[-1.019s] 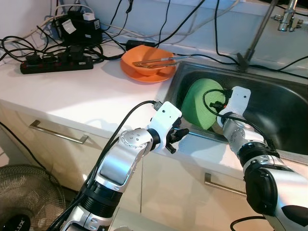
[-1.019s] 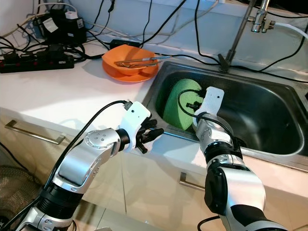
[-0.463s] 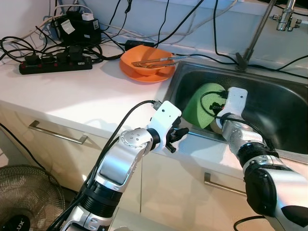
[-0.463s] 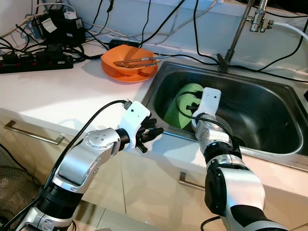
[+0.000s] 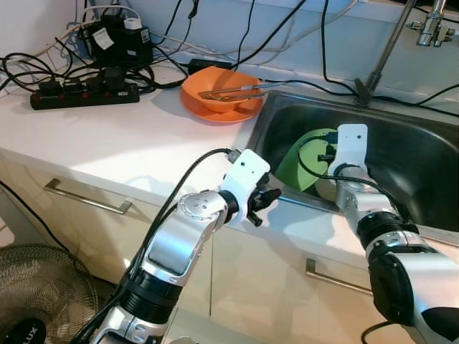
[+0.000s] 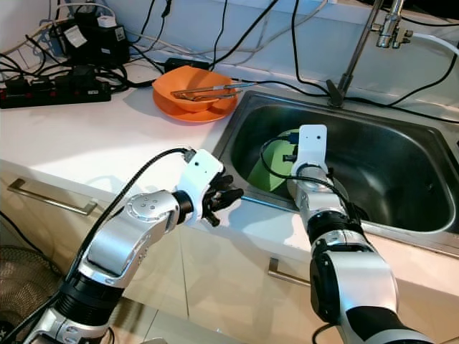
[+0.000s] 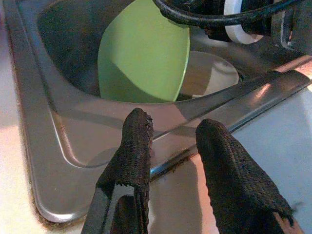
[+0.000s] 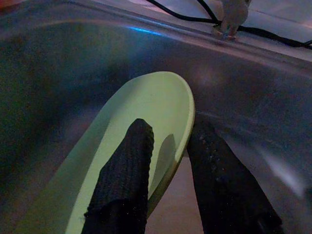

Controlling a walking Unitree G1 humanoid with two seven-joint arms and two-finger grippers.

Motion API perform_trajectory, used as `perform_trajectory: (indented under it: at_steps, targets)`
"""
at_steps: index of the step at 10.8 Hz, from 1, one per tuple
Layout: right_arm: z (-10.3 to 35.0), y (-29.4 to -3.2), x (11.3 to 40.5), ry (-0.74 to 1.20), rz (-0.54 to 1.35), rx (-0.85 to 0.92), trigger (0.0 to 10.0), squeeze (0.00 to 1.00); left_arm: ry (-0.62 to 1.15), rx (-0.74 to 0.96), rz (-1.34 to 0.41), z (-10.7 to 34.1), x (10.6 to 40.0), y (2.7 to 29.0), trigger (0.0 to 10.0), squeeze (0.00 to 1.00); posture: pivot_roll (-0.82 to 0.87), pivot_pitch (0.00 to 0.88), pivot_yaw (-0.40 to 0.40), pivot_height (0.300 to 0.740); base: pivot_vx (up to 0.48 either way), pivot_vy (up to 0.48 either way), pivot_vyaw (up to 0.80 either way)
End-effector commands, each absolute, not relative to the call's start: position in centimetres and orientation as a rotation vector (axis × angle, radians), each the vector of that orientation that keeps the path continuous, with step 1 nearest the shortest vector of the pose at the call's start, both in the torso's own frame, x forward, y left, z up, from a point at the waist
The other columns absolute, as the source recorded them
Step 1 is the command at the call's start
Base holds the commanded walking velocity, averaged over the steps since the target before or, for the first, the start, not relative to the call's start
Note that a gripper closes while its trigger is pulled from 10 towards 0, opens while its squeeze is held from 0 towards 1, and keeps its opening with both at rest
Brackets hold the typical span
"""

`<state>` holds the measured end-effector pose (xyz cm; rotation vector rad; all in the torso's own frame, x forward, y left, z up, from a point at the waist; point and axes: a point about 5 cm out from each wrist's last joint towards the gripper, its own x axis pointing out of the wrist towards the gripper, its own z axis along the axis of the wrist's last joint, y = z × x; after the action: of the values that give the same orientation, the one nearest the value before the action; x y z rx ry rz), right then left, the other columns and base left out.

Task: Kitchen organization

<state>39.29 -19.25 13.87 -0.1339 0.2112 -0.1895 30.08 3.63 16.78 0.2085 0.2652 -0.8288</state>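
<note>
Two fingers of the right gripper (image 8: 165, 161) stand open on either side of the green plate's (image 7: 141, 53) rim; the left gripper (image 7: 170, 141) is held narrowly open.

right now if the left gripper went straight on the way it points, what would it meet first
Probably the sink's near steel rim, just past the left gripper; beyond that, the tilted green plate inside. Depth is hard to judge.

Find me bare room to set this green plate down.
The right pincer stands open around the rim of the round green plate in the steel sink. Free: white countertop between orange bowl and front edge, and the sink's right half. Crowded: black power strip corner.
</note>
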Motion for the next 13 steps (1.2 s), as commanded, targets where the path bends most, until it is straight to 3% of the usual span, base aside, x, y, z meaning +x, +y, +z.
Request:
perform_trajectory:
  at_steps: [1, 8, 10, 11, 13]
  targets:
    - [14.5, -19.5, 39.4, 0.169, -0.195, -0.16, 10.0, 0.0, 0.25, 0.204, -0.839, 17.2, 30.1, 3.3, 10.0, 0.0, 0.24, 0.004, -0.039, 0.717, 0.0, 0.0, 0.0]
    - [15.6, -20.1, 39.6, 0.102, -0.249, -0.154, 10.0, 0.0, 0.244, 0.192, -0.834, 17.2, 30.2, 3.2, 10.0, 0.0, 0.23, 0.0, -0.039, 0.717, 0.0, 0.0, 0.0]
    - [15.7, -19.3, 39.6, 0.058, -0.207, -0.105, 10.0, 0.0, 0.138, 0.161, -0.749, 18.0, 31.0, 3.6, 10.0, 0.0, 0.23, 0.0, -0.038, 0.717, 0.0, 0.0, 0.0]
    - [16.7, -18.2, 39.5, -0.062, -0.134, -0.046, 10.0, 0.0, -0.002, 0.119, -0.628, 19.2, 32.1, 4.5, 10.0, 0.0, 0.22, 0.0, -0.037, 0.717, 0.0, 0.0, 0.0]
    - [17.4, -17.2, 38.9, -0.189, -0.082, 0.025, 10.0, 0.0, -0.112, 0.141, -0.476, 20.0, 33.0, 6.0, 10.0, 0.0, 0.21, 0.0, -0.035, 0.717, 0.0, 0.0, 0.0]
